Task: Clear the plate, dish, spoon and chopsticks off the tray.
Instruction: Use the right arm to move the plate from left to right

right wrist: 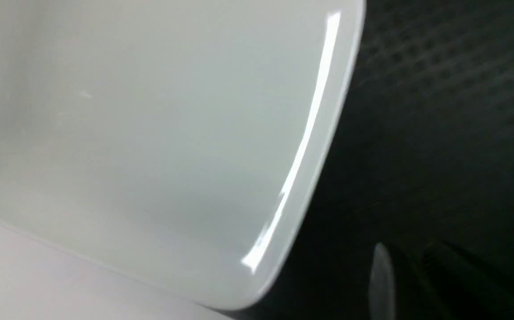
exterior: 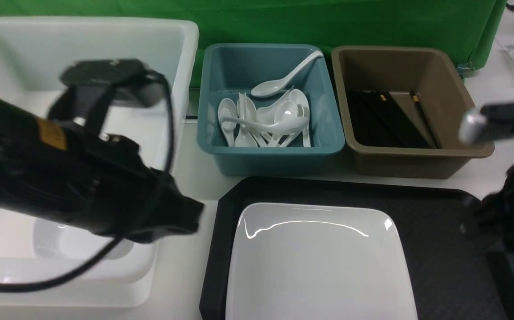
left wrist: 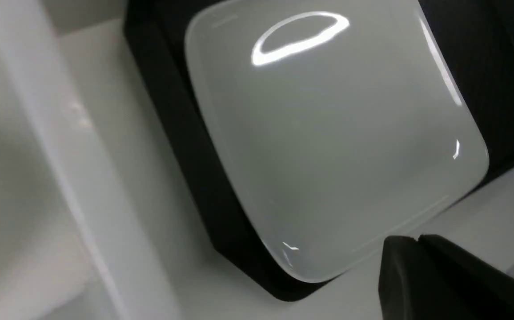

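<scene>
The large white plate (exterior: 319,262) lies on the left half of the black tray (exterior: 443,240), and nothing else shows on the tray. My left gripper (exterior: 197,213) hangs shut and empty just left of the tray's near-left corner. In the left wrist view its tips (left wrist: 417,240) meet beside the plate (left wrist: 328,142). My right gripper (right wrist: 406,253) hovers over bare tray (right wrist: 439,111) right of the plate (right wrist: 150,133), open by a narrow gap with nothing in it. White spoons (exterior: 266,120) lie in the blue bin, black chopsticks (exterior: 386,120) in the brown bin. A small white dish (exterior: 79,244) lies in the white tub.
The white tub (exterior: 186,66) stands at the left under my blurred left arm. The blue bin (exterior: 270,155) and the brown bin (exterior: 417,155) stand behind the tray. A green cloth hangs at the back. My right arm (exterior: 510,218) is at the right edge.
</scene>
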